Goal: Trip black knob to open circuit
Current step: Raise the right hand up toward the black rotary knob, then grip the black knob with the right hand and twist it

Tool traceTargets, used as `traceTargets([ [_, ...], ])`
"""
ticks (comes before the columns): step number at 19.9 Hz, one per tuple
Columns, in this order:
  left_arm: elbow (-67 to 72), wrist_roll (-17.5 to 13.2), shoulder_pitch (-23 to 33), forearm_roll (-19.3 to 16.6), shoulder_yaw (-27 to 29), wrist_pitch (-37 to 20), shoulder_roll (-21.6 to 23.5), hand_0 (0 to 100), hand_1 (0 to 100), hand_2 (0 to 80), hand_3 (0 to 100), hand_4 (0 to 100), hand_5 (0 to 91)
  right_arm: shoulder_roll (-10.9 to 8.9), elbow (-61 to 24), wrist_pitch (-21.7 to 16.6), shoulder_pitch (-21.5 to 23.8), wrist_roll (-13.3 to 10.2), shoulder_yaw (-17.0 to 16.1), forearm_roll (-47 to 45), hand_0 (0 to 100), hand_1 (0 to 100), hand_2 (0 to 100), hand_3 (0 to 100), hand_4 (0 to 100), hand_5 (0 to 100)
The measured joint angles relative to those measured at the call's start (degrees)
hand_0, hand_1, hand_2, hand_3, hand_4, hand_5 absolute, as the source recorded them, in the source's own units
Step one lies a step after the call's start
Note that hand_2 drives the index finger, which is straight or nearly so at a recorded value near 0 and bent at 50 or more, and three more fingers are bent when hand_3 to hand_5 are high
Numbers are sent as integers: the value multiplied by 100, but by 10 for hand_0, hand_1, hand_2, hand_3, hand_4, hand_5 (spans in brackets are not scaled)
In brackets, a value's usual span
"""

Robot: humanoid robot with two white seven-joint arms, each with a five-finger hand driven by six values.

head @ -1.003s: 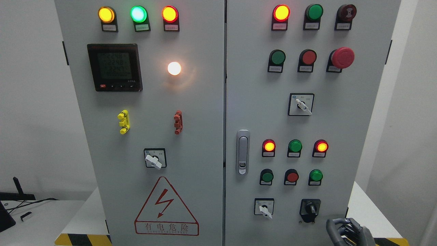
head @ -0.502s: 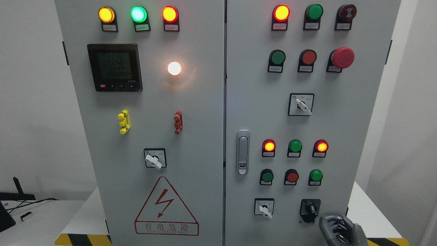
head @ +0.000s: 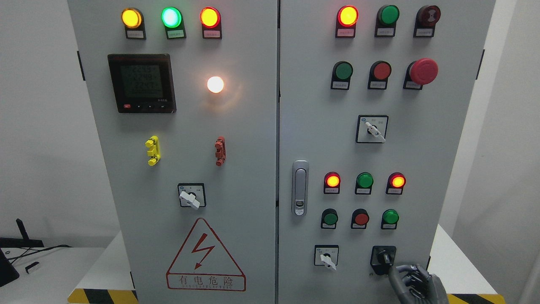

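The black knob [head: 383, 256] sits on a black square plate at the lower right of the right cabinet door [head: 320, 139]. Its pointer stands near upright, tilted slightly left. My right hand [head: 411, 282] comes up from the bottom edge, just below and right of the knob. Its grey fingers [head: 396, 274] are curled, with the topmost finger close to the plate's lower right corner; I cannot tell if it touches. It holds nothing. My left hand is out of view.
A white selector switch [head: 326, 256] sits left of the knob. Above are a row of green and red push buttons [head: 361, 218] and lit indicator lamps [head: 332, 180]. The door handle [head: 300, 188] is at the left. A white table edge [head: 455, 261] flanks the cabinet.
My right hand has moved slightly left, closing on the black knob's plate. The knob's pointer has not turned.
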Motion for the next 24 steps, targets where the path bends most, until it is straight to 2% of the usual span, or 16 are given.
traceTargets([
  [24, 0, 0, 0, 0, 0, 0, -1, 120, 389, 0, 0, 0, 0, 9, 41, -48, 93, -15, 100, 0, 460, 710, 531, 853, 772, 761],
])
